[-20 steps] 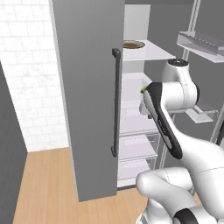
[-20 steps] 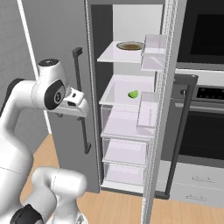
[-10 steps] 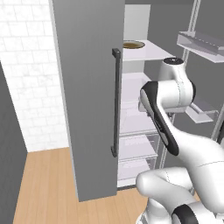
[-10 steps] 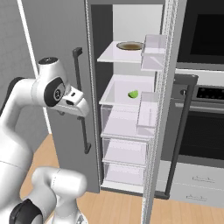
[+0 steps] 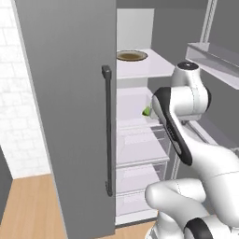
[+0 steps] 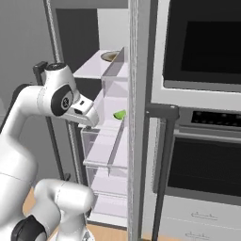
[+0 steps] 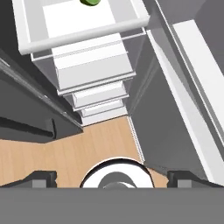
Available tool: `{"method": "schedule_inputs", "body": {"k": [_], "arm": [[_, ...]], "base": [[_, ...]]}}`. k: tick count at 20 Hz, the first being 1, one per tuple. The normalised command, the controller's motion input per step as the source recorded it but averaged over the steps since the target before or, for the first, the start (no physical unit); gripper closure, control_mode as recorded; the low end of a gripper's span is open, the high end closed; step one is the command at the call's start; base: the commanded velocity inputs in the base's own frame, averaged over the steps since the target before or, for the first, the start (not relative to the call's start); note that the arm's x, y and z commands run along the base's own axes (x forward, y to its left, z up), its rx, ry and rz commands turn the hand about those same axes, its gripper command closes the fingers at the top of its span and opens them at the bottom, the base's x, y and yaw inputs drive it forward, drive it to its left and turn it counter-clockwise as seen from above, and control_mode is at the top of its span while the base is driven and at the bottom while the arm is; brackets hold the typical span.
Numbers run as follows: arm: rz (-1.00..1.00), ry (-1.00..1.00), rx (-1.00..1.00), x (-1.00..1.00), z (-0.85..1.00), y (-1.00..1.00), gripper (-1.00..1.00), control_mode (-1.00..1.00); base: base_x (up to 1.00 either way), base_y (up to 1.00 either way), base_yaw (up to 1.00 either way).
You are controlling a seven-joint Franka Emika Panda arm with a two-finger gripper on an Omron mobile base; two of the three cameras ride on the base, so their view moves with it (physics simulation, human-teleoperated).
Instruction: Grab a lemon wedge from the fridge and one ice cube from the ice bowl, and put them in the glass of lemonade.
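The fridge (image 5: 70, 93) stands open, its tall grey left door shut in the left base view with 1 dark vertical bar handle (image 5: 107, 130) on its face, and white shelves and clear drawers stacked inside. To its right in the right base view is the black-fronted oven (image 6: 207, 42), set above pale lower drawers. The white arm (image 5: 186, 121) rises from the base and bends toward the fridge interior, its upper joint level with the middle shelf (image 6: 110, 124). On the top shelf sits a brown-rimmed flat dish (image 5: 132, 56). The wooden floor (image 7: 65, 153) shows below the fridge in the hand view, which looks down the front of the shelves and drawers. The gripper (image 7: 112, 178) hangs in front of the open fridge, above the floor, its 2 dark fingertips (image 7: 41, 178) spread wide at the far sides of the hand view with nothing between them. The lemon wedge (image 6: 119, 114), small and yellow-green, lies on the middle shelf, near its front edge; in the hand view it sits at the top edge, well apart from the fingers.
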Motion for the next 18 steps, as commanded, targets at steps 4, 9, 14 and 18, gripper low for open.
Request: {"method": "schedule_inputs", "body": {"k": [4,9,14,18], "arm": [[0.00,0.00,0.00,0.00,0.00,0.00,-1.00,1.00],[0.00,0.00,0.00,0.00,0.00,0.00,-1.00,1.00],[0.00,0.00,0.00,0.00,0.00,0.00,-1.00,1.00],[0.00,0.00,0.00,0.00,0.00,0.00,-1.00,1.00]], "base": [[0.29,-0.01,-0.04],[0.03,-0.06,0.00],[0.43,0.00,-0.02],[0.46,0.00,-0.02]]}}
